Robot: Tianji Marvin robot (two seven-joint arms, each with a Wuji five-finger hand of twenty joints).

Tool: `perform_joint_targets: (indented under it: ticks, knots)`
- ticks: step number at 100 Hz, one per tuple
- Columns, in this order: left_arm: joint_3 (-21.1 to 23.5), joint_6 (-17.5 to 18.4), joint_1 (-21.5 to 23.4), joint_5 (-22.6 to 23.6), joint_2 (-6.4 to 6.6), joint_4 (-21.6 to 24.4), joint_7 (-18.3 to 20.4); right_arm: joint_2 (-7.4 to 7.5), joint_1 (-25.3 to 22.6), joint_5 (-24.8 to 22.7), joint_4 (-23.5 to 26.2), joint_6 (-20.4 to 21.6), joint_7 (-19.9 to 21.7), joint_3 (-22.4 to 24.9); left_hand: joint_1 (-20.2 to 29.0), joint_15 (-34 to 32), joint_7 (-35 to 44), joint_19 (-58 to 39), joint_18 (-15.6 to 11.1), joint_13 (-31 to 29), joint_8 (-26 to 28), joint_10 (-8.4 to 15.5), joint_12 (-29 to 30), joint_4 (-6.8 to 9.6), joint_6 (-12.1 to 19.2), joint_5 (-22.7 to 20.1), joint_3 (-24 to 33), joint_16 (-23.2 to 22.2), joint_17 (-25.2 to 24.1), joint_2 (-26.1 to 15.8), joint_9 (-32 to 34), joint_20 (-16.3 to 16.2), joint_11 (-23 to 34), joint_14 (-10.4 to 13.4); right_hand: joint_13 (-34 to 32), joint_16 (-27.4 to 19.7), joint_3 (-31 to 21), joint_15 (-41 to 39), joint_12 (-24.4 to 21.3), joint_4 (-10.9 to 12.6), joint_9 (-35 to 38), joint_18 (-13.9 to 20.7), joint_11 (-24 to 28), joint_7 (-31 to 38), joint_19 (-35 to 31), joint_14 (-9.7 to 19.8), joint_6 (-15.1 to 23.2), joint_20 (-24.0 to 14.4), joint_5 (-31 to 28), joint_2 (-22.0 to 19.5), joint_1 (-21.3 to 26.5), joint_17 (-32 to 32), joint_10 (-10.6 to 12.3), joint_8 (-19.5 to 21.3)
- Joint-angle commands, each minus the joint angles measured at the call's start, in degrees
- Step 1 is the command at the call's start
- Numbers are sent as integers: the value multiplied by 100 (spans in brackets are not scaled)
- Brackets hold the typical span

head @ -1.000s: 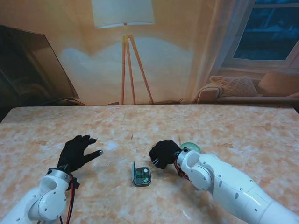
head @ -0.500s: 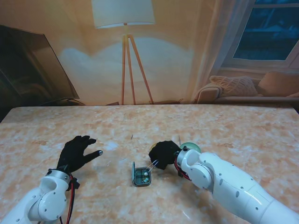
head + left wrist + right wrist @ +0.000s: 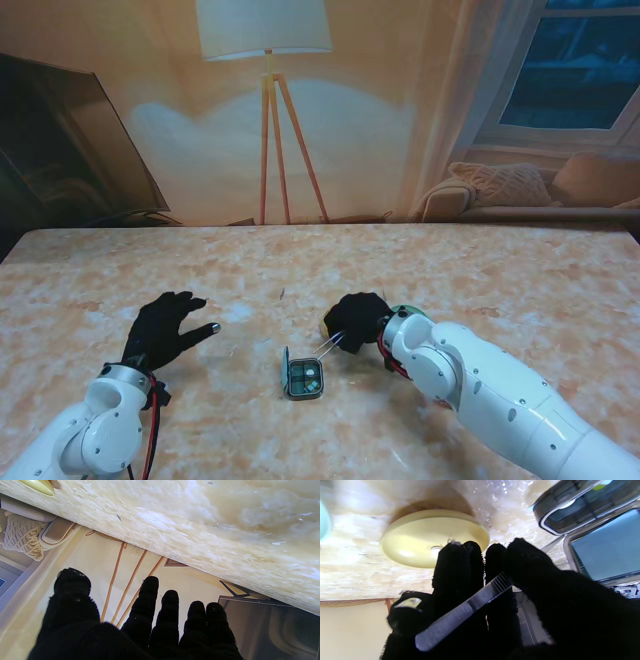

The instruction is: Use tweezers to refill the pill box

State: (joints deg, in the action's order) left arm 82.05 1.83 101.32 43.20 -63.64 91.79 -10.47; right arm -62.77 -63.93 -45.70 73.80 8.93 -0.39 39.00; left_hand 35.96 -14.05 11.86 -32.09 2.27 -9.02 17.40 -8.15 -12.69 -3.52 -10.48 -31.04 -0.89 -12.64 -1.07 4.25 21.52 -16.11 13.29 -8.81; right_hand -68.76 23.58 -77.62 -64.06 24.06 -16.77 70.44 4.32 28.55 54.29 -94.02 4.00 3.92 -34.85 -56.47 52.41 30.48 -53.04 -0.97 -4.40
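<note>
A small dark pill box (image 3: 305, 378) lies open on the marble table, its lid raised on the left side; pale pills show in its compartments. My right hand (image 3: 357, 319), in a black glove, is shut on metal tweezers (image 3: 327, 344) whose tips point down toward the box from just beyond it. In the right wrist view the tweezers (image 3: 463, 611) are pinched between thumb and fingers, with the pill box (image 3: 582, 510) and a cream dish (image 3: 430, 538) ahead. My left hand (image 3: 165, 328) is held above the table to the left, fingers spread, holding nothing.
A green dish (image 3: 408, 315) sits behind my right wrist, mostly hidden by it. The cream dish edge (image 3: 40, 486) shows in the left wrist view. A floor lamp and a sofa stand beyond the table's far edge.
My right hand has lifted and drawn back from the pill box toward the dishes, carrying the tweezers; their tips are now outside the box. The left hand has not moved.
</note>
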Motion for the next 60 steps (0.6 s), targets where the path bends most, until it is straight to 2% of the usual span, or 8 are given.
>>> perform_joint_targets:
  ticks: [1, 30, 60]
  knots:
    - [-14, 6, 9, 16, -10, 17, 93, 13, -35, -41, 34, -78, 97, 47, 0, 54, -39, -24, -245, 33, -89, 94, 22, 88, 26, 5, -106, 61, -63, -170, -93, -63, 2, 93, -71, 128, -54, -161, -12, -32, 259, 1343, 119, 196, -169, -418, 15, -102, -241, -173, -97, -183, -709, -57]
    - [-33, 19, -20, 27, -3, 0, 119, 9, 82, -219, -200, -407, -28, 111, -8, 58, -48, -11, -246, 31, -92, 94, 23, 90, 22, -5, -91, 64, -60, -172, -99, -55, 0, 97, -191, 125, 48, -215, -25, 26, 358, 1377, 195, 263, -235, -401, 38, -111, -331, -379, -81, -308, -723, -70]
    - [-33, 21, -24, 27, 0, -11, 137, -57, 384, -293, -635, -761, -285, -126, -9, 64, -55, 21, -250, 50, -93, 108, 24, 91, 35, 5, -91, 67, -62, -193, -111, -38, -2, 110, -171, 101, 92, -202, -52, 71, 313, 1421, 183, 257, -217, -360, 94, -85, -309, -395, -64, -310, -687, -105]
